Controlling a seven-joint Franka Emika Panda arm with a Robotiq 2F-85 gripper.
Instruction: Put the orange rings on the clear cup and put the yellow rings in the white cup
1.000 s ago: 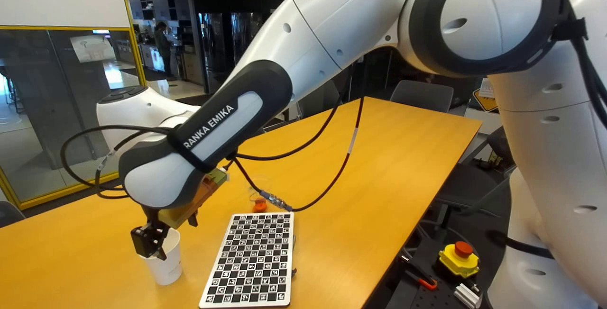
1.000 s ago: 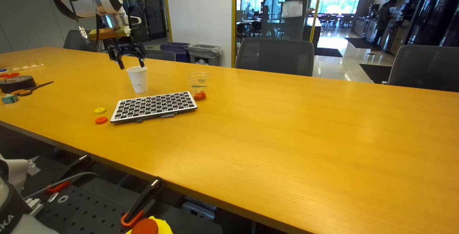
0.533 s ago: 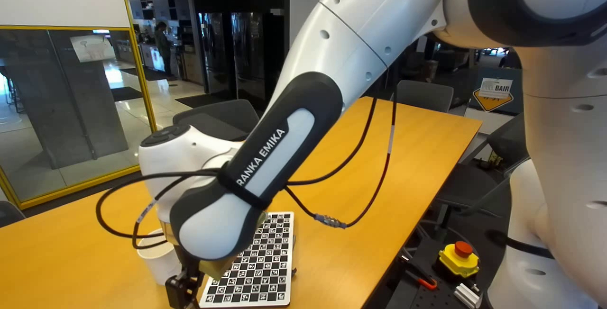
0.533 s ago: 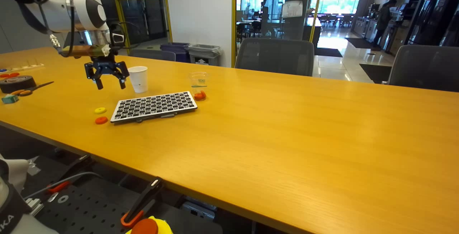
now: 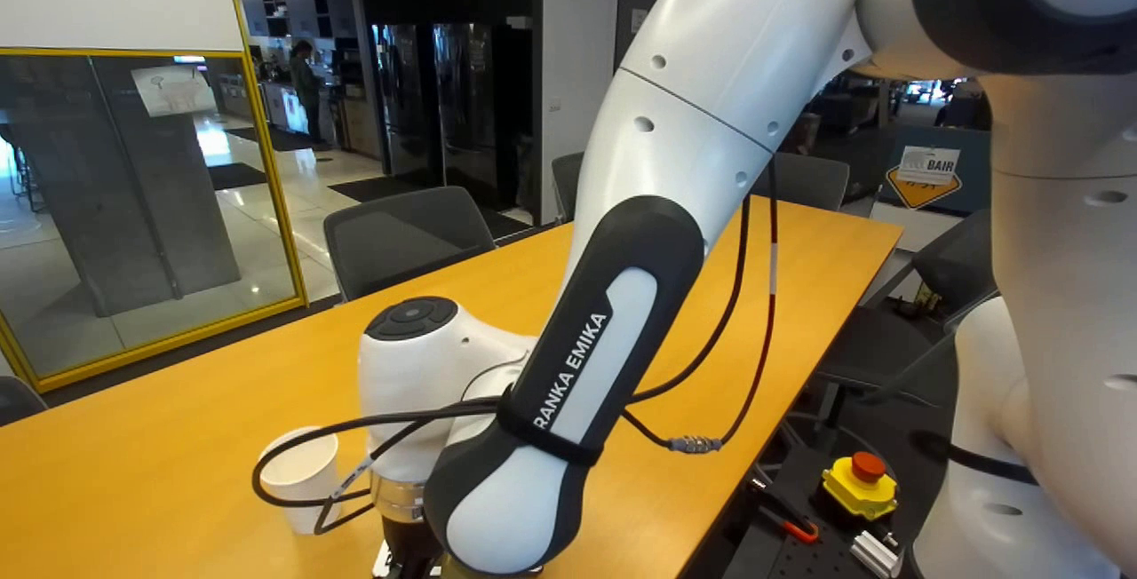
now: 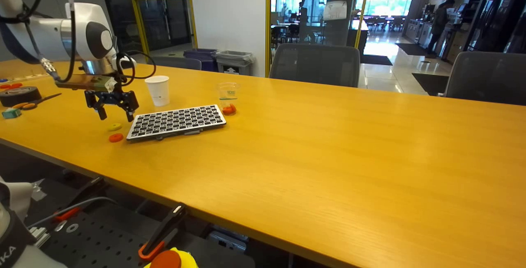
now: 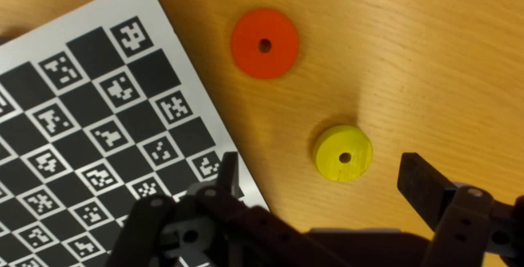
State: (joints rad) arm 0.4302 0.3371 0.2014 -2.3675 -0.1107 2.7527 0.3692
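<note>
My gripper (image 7: 320, 156) stands open above the table, its fingers apart on either side of a yellow ring (image 7: 333, 162) in the wrist view, with nothing held. That ring lies flat, and in an exterior view the fingertips hover just above it. Close by on the wood is an orange ring (image 7: 249, 48). The white cup (image 6: 158, 91) stands upright beyond the gripper and shows in both exterior views; its inside is hidden. Farther along, the clear cup (image 6: 228, 91) stands upright with orange rings (image 6: 228, 110) at its bottom.
A checkered marker board (image 6: 176, 122) lies beside the loose rings, its edge under one finger in the wrist view. At the far left are a black tape roll (image 6: 18, 95), scissors (image 6: 31, 106), a green block (image 6: 11, 113) and red pieces (image 6: 16, 85).
My gripper has moved away from above the white cup and come down over the yellow ring. It has stayed open. The cups and rings have not moved.
</note>
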